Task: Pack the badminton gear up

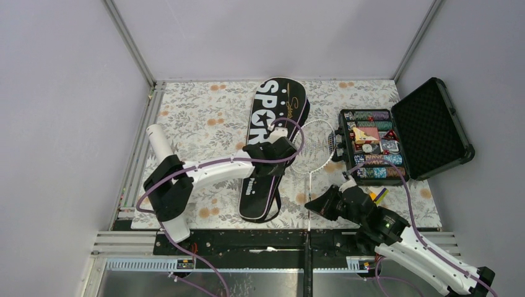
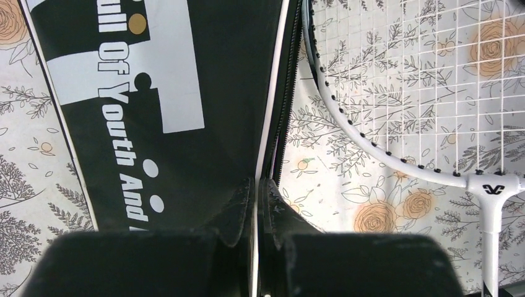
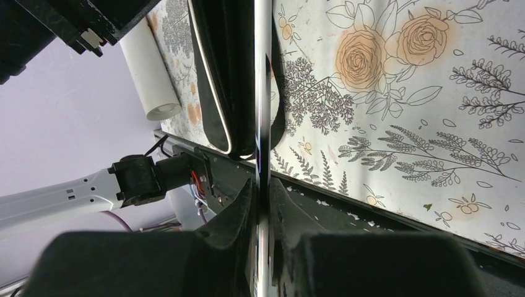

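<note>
Both grippers engaged.
Left gripper (image 2: 257, 185) pinched the racket bag (image 1: 266, 124) edge; right gripper (image 3: 262, 189) clamped the racket (image 3: 262, 80) shaft.

Top external looks steeply down from above and behind the arm bases, whole table (image 1: 198, 117) in frame; left wrist sits close over the racket bag (image 2: 216, 93) edge, facing down; right wrist sights low along the racket (image 3: 262, 93) shaft; all three share both.
</note>
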{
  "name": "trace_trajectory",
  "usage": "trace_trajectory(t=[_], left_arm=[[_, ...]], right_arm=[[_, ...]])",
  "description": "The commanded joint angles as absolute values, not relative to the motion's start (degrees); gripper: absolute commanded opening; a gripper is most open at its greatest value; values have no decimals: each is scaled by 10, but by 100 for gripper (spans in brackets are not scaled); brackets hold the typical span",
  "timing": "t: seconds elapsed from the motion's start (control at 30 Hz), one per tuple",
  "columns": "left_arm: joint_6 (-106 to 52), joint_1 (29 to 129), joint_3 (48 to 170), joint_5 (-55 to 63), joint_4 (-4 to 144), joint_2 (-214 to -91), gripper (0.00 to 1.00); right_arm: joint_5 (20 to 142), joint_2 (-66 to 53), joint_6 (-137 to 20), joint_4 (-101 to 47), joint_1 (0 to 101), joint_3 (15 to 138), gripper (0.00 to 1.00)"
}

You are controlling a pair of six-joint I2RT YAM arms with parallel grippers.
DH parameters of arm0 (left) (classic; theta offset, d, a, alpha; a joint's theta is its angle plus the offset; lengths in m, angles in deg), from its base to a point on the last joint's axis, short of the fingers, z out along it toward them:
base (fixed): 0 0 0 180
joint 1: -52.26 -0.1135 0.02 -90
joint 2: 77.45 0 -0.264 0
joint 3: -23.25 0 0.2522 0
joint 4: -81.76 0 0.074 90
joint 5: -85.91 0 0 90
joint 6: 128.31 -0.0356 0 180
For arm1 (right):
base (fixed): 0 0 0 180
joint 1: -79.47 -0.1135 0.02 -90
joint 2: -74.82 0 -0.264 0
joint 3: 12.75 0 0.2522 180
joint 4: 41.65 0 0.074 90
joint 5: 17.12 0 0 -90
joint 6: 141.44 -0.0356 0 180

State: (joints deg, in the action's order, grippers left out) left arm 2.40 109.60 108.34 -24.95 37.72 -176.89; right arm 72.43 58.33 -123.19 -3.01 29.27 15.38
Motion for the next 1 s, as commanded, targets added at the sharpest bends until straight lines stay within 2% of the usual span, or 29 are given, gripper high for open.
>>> trace_trajectory(t=[0.0,0.2,0.37,0.57,0.97], left_arm=[[32,1096,1072,-244,406,-1732,0],[13,1096,1044,-216,436,-1697,0],[-14,1096,1028,-213,435,-1664,0],[-45,1096,1012,-205,438,-1632,0],[-90,1096,947,-142,508,-1574,0]], right_arm=[[716,581,-1231,-61,295,186,0],[783,545,-1251,-229,295,136,0],[809,511,-1261,-301,295,110,0],[811,487,-1252,-364,295,100,0],[860,329,-1207,-459,332,142,0]])
